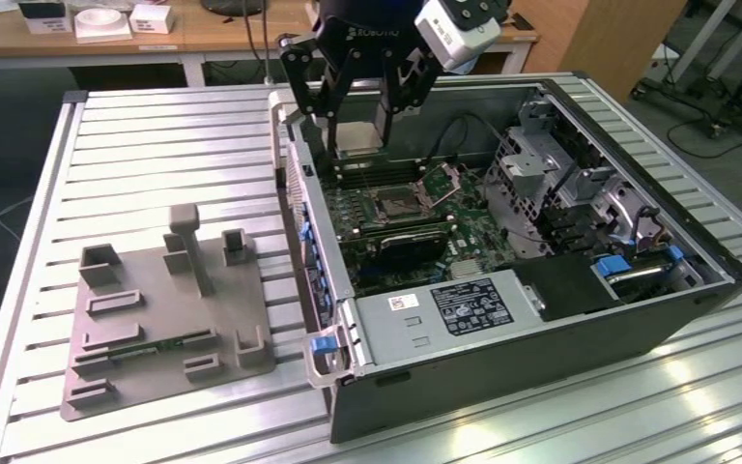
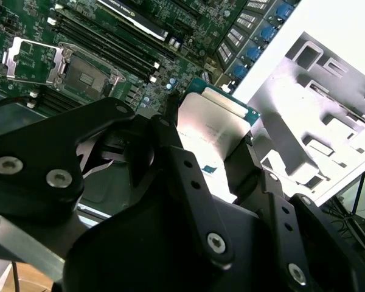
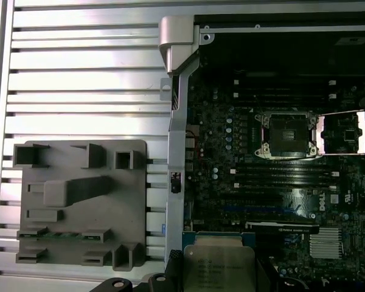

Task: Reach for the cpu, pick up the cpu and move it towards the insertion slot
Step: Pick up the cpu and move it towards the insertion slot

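My gripper (image 1: 359, 135) hangs over the back end of the open computer case (image 1: 680, 290), shut on the cpu (image 1: 360, 129), a thin square chip with a silvery top and blue-green edges. Both wrist views show the cpu (image 2: 210, 125) (image 3: 219, 264) clamped between the black fingers (image 2: 243, 164). The insertion slot (image 1: 390, 205) is a square metal-framed socket with a dark centre on the green motherboard, lower than the held chip and toward the front. Its hinged flap (image 1: 448, 179) stands open beside it. The socket (image 3: 288, 134) and flap (image 3: 344, 132) lie apart from the chip in the first wrist view.
A grey plastic tray (image 1: 165, 309) with recesses and upright posts lies on the slatted metal table at the exterior view's left, holding a narrow green circuit strip (image 3: 55, 234). Long memory slots (image 2: 103, 42), drive cages (image 1: 564, 184) and the case walls surround the socket.
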Motion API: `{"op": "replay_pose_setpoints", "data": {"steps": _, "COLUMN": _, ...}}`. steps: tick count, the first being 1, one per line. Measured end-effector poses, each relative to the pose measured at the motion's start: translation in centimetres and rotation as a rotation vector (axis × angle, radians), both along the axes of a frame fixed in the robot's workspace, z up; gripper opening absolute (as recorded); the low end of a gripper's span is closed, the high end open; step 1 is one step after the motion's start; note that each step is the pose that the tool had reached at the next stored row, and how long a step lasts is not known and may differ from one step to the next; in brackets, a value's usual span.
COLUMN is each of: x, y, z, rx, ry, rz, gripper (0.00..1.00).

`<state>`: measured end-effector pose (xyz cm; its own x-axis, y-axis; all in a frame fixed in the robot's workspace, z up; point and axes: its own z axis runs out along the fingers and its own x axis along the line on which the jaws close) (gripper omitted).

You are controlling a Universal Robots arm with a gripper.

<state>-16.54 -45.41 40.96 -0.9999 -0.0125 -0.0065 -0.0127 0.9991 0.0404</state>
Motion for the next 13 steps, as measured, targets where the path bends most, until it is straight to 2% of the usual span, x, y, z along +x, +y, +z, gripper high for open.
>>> {"op": "replay_pose_setpoints", "data": {"steps": 7, "x": 0.03, "y": 0.04, "z": 0.00, "rx": 0.0001, "ry": 0.0000, "rz": 0.000, "gripper": 0.55}}
{"op": "replay_pose_setpoints", "data": {"steps": 13, "x": 0.02, "y": 0.66, "z": -0.03, "rx": 0.0000, "ry": 0.0000, "rz": 0.000, "gripper": 0.55}}
